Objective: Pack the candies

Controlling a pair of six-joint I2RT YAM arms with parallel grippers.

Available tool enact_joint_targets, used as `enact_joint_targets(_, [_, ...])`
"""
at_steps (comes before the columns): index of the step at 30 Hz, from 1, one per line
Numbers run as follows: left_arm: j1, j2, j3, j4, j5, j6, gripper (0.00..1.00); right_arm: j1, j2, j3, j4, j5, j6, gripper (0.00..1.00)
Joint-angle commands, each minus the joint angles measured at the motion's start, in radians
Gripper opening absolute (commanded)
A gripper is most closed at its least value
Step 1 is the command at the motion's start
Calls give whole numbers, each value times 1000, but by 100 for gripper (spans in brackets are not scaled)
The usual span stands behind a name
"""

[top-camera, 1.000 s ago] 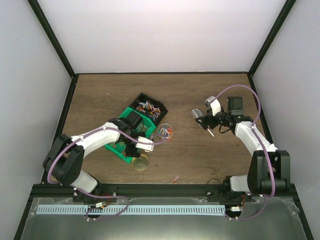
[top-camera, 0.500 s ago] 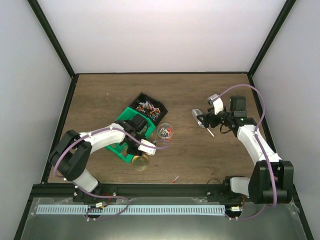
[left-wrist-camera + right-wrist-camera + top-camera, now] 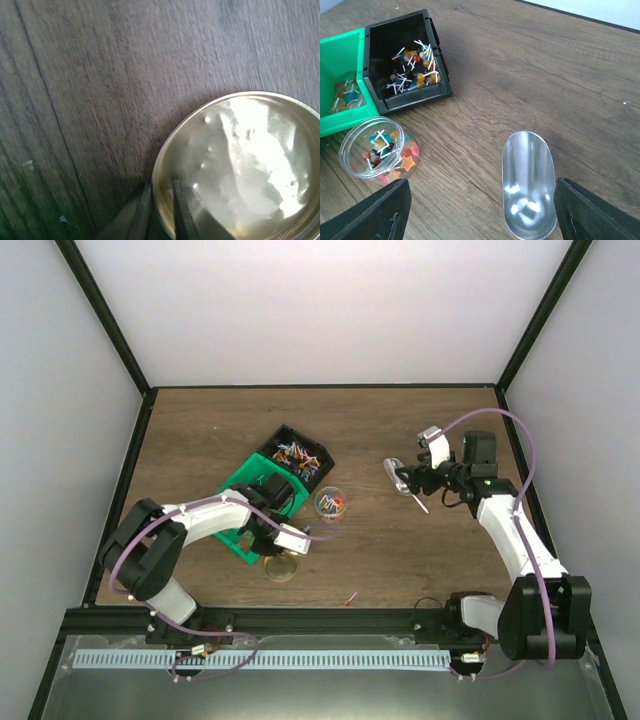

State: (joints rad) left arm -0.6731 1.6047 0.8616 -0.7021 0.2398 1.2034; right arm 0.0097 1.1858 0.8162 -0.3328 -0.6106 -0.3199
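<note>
Left gripper pinches the rim of a round gold metal lid, one finger outside the edge and the other inside. The lid lies flat on the dark wooden table, its shiny face catching the light. From overhead, it sits just in front of the green plastic bin, near the table's front edge.

Across the table, the right gripper hangs over a silver metal scoop with its fingers spread wide. The gap between them is far broader than the scoop's bowl, which shows empty and open end away from the wrist. The scoop's handle end runs under the wrist camera and out of sight.

The candies, small sweets in red, orange, blue and white, are in three places. Some fill the bottom of an open clear plastic jar, uncovered, just beside the green bin's corner and between the two arms. More lie in the black plastic bin, which touches the green bin's far side, many with thin white sticks. Others sit in the green bin itself. One stray piece lies alone on the wood near the front edge, well apart from the jar.
</note>
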Motion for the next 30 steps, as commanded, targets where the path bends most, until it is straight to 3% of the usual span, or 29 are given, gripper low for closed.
enact_joint_targets(1, [2, 22, 33, -53, 55, -44, 10, -2, -43, 0, -18, -19, -50, 80])
enact_joint_targets(5, [40, 65, 156, -175, 160, -101, 4, -2, -64, 19, -89, -74, -186, 79])
enact_joint_targets(9, [101, 148, 350, -387, 296, -99, 4, 22, -93, 68, -323, -288, -576, 68])
enact_joint_targets(13, [127, 245, 511, -600, 418, -69, 4, 114, -162, 52, -401, -306, -773, 64])
enact_joint_targets(16, [151, 316, 604, -708, 516, -66, 4, 216, -190, 52, -381, -313, -834, 58])
enact_joint_targets(19, [153, 332, 635, -712, 539, -100, 4, 378, -182, 53, -334, -239, -884, 54])
enact_joint_targets(24, [152, 337, 657, -712, 563, -124, 4, 582, -107, 56, -248, -129, -970, 53])
enact_joint_targets(30, [153, 359, 652, -711, 581, -133, 4, 724, -20, 2, -79, -1, -1034, 53])
